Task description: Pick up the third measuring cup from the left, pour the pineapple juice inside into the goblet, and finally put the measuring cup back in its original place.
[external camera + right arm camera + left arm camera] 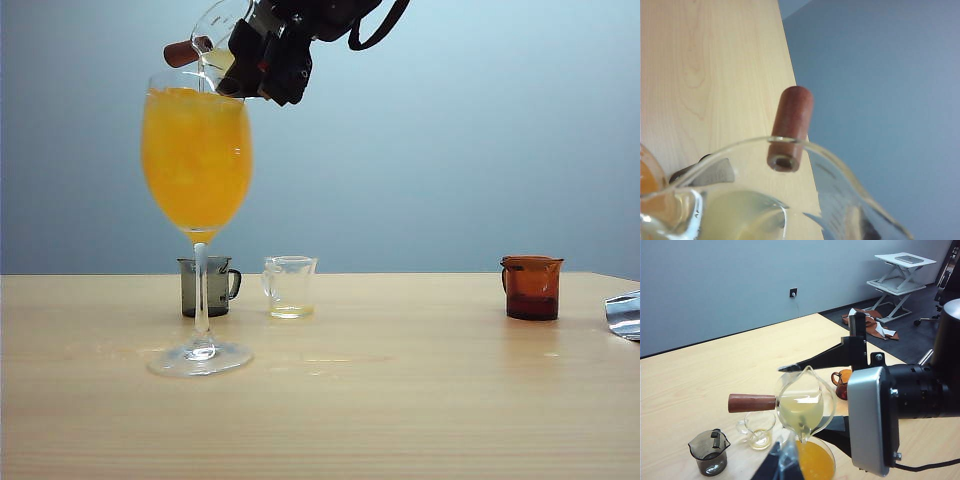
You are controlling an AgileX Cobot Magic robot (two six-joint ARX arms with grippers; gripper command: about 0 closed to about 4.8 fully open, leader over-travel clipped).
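We held the third measuring cup (802,407) tilted in the right gripper (262,62) over the goblet (197,160); pouring slowly seemed wise, as it stood nearly brimful. We could see only the fingertips of the left gripper.

Exterior view: the top edge crops the third measuring cup (215,40) and the right pincer (262,60); a silvery object (624,314) is cut off at right. Left pincer: outside this view.
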